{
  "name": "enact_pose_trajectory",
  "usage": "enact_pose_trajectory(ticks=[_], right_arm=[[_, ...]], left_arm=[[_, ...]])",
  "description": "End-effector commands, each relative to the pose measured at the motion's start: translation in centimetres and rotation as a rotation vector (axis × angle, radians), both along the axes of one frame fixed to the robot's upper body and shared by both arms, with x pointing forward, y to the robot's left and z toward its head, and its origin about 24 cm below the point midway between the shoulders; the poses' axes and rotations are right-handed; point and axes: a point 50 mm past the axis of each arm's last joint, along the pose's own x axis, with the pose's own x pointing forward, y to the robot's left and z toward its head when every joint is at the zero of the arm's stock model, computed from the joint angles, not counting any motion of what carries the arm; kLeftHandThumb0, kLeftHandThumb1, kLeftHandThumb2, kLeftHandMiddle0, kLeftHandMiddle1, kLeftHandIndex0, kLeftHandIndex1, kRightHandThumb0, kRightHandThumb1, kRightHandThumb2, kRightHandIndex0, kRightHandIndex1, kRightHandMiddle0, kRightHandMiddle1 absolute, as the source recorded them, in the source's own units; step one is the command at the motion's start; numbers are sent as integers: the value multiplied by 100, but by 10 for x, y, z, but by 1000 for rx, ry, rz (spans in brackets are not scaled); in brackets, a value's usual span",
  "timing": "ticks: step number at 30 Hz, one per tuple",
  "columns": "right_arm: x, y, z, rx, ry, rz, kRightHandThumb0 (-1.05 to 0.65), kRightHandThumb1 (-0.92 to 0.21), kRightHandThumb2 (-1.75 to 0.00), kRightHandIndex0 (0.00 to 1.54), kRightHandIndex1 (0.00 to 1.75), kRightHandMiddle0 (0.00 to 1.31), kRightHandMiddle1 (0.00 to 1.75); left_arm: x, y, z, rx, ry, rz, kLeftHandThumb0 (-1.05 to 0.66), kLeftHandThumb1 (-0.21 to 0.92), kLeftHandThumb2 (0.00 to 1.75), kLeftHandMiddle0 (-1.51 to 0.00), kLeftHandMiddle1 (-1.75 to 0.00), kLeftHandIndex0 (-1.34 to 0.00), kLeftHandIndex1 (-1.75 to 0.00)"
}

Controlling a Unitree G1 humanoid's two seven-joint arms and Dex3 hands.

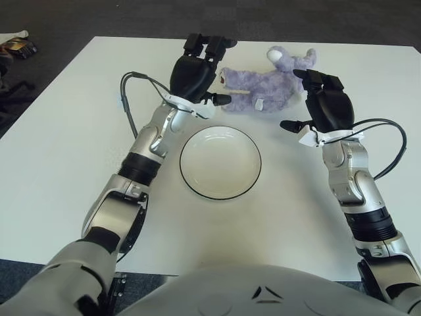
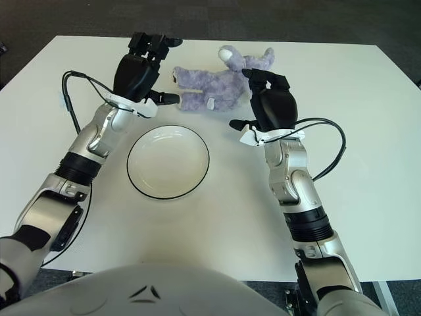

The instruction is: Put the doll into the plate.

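Observation:
A purple plush doll (image 1: pixel 263 84) lies on its side on the white table (image 1: pixel 72 151), beyond an empty white plate (image 1: pixel 220 162) with a dark rim. My left hand (image 1: pixel 200 66) is raised just left of the doll's legs, fingers spread, holding nothing. My right hand (image 1: pixel 323 99) is raised just right of the doll's body, fingers spread, holding nothing. The two hands flank the doll without gripping it. The doll also shows in the right eye view (image 2: pixel 220 82), behind the plate (image 2: pixel 168 162).
Black cables (image 1: pixel 135 89) loop off both wrists over the table. Some small items (image 1: pixel 18 45) lie on the floor beyond the table's far left corner. The table's near edge is close to my torso.

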Motion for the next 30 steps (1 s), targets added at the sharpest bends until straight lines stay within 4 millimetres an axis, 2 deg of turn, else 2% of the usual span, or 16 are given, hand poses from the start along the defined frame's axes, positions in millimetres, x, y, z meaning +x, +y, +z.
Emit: enact_pose_trajectory(ticks=[1, 9, 18, 23, 30], right_arm=[[-2, -1, -1, 10, 10, 1, -68, -47, -77, 15, 33, 0, 56], [-3, -2, -2, 33, 47, -27, -66, -46, -77, 12, 32, 0, 51], [-4, -3, -2, 59, 70, -58, -59, -40, -84, 11, 28, 0, 52], [-4, -2, -1, 69, 64, -62, -56, -37, -88, 11, 27, 0, 54], [-5, -3, 0, 52, 42, -72, -58, -36, -89, 11, 26, 0, 56]], left_arm=[[5, -2, 2, 102, 8, 37, -73, 45, 80, 0, -83, 0, -95], [8, -11, 8, 212, 28, 100, -82, 61, 63, 0, -68, 0, -82], [12, -27, 11, 285, 84, 90, -94, 84, 36, 0, -67, 0, -64], [16, -33, 13, 285, 130, 77, -99, 90, 28, -1, -68, 0, -64], [25, -43, 13, 312, 238, 57, -103, 92, 26, 0, -73, 0, -68]])
